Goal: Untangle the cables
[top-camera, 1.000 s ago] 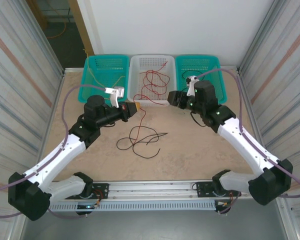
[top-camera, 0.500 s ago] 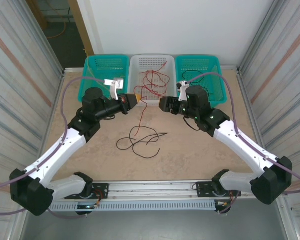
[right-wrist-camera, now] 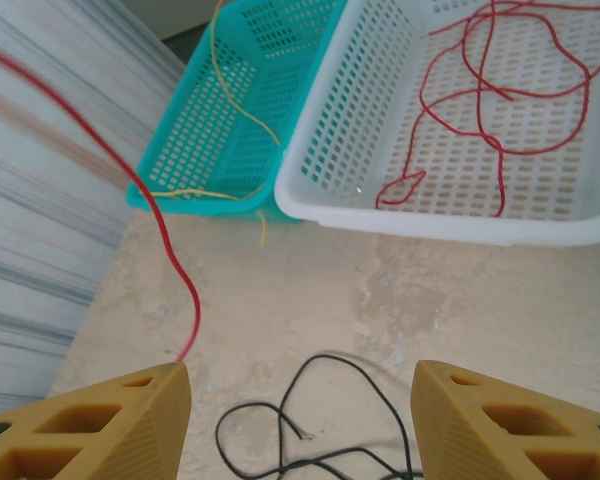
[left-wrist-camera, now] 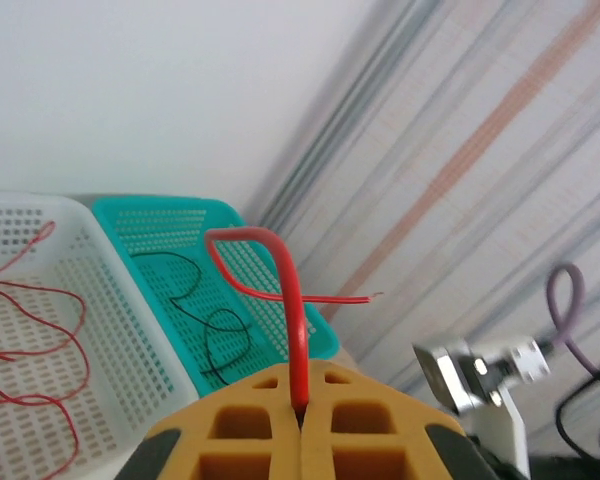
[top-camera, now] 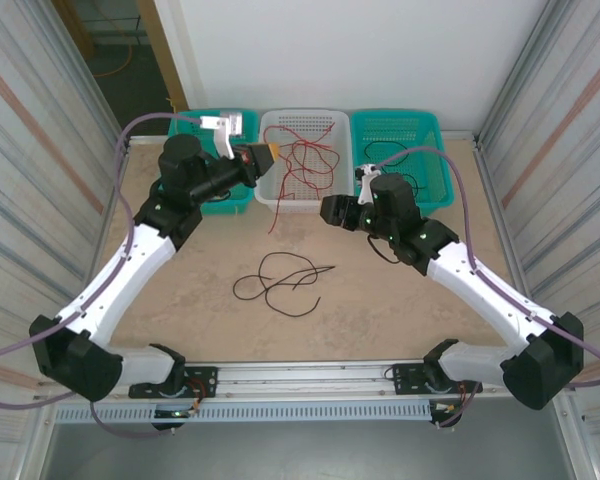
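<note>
Above the far left corner of the white mesh basket [right-wrist-camera: 430, 226], my left claw [left-wrist-camera: 300, 415] is pinched shut on a thin red cable [left-wrist-camera: 296, 330]. The glossy, springy strand hooks over the pads and hangs toward the near bench [top-camera: 380, 300], so its long axis runs far to near. I judge the basket, just to my right, the drop spot. My right claw [right-wrist-camera: 300, 390] gapes empty over a looped black cable [right-wrist-camera: 325, 356]
</note>
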You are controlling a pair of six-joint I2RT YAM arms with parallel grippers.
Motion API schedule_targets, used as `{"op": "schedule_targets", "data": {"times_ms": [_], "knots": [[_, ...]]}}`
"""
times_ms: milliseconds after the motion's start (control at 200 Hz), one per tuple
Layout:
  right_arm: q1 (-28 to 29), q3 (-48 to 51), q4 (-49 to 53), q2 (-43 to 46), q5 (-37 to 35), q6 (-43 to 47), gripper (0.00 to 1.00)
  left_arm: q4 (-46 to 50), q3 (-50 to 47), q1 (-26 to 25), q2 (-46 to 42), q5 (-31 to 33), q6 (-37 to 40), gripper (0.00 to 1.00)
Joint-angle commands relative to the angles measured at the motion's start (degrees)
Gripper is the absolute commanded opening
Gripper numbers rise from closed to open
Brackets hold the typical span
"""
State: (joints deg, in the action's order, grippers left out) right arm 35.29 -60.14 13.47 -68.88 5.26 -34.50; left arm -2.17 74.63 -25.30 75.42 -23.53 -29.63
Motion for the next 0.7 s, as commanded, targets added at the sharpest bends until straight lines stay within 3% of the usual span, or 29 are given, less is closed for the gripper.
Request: {"op": "schedule_targets", "data": {"times_ms": [0,696], "knots": [[0.5,0.9,2.1,1.5,-2.3,-1.7,0.59,3.2,6.7,1.4,4.0,4.3,1.1,0.0],[0.0,2.7,7.4,4.9,-6.7,-2.0,0.59,-0.9,29.9,3.8,29.2,-1.4,-7.4,0.0]]}}
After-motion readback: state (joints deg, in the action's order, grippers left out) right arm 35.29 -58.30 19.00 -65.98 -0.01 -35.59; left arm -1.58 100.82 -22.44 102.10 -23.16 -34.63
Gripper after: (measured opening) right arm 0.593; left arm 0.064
